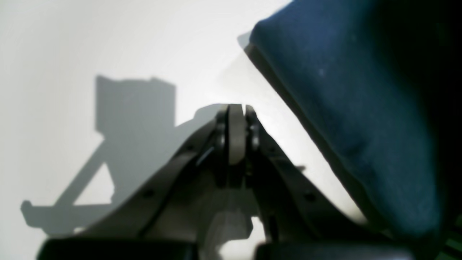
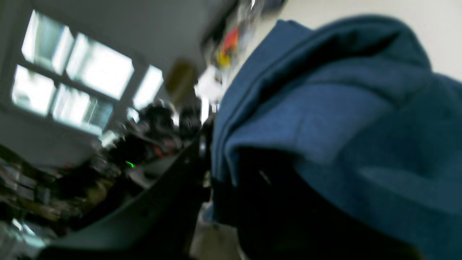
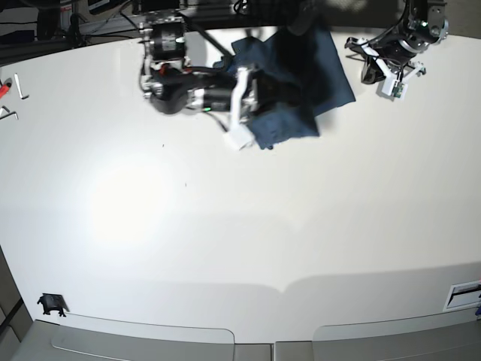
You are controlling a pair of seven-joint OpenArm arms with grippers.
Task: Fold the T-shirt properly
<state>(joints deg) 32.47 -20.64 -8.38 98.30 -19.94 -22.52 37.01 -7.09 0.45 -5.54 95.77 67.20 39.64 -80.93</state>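
Observation:
The dark navy T-shirt (image 3: pixel 301 75) lies bunched and partly folded at the far middle of the white table (image 3: pixel 225 226). My right gripper (image 3: pixel 258 92) reaches in from the left and is shut on the shirt's left edge. In the right wrist view, blurred cloth of the T-shirt (image 2: pixel 325 126) drapes over the gripper (image 2: pixel 211 151) and hides one finger. My left gripper (image 3: pixel 372 74) hovers just right of the shirt, apart from it. In the left wrist view its fingers (image 1: pixel 236 119) are pressed together with nothing between them, and the T-shirt (image 1: pixel 343 108) rises beside them on the right.
A small black object (image 3: pixel 51 304) sits at the table's near left corner. A label (image 3: pixel 462 293) is stuck near the right front edge. A red marker (image 3: pixel 6 84) lies at the far left. Cables and equipment crowd the far edge behind the arms.

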